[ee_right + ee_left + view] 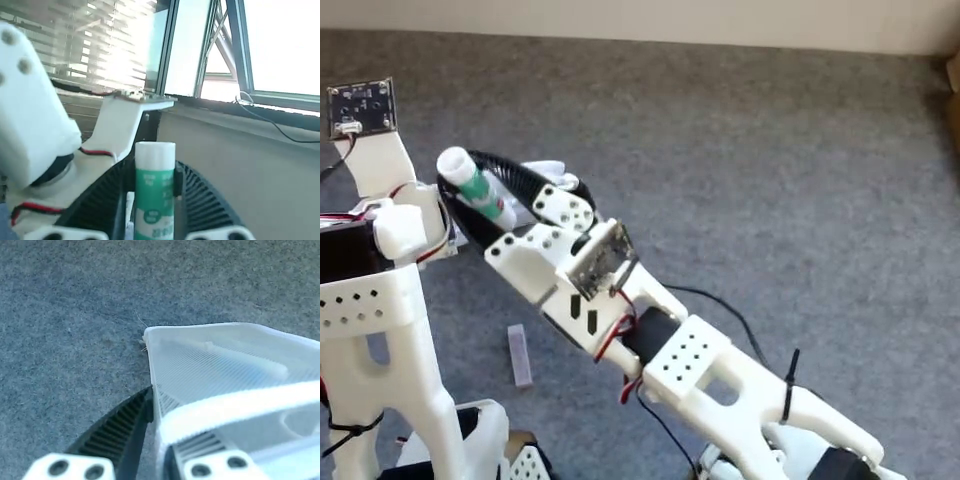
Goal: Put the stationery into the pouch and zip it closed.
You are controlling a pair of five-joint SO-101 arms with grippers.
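Carpet: grey carpet [770, 150] covers your work surface.
Right arm: your right arm [720, 370] stretches from the near right corner toward the left arm [380, 290].
Pouch: the white mesh pouch [225, 370] sits at your left gripper [157, 400], whose jaws are clamped on its edge.
Right gripper: your right gripper [470, 190] is closed round the glue stick [485, 198].
Glue stick: white with a green label, cap past the fingertips, raised close beside the left arm.
Small bar: a pale small bar [520, 355] lies on the carpet between the arms.

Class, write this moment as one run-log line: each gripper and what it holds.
left gripper: shut on pouch edge | right gripper: shut on glue stick
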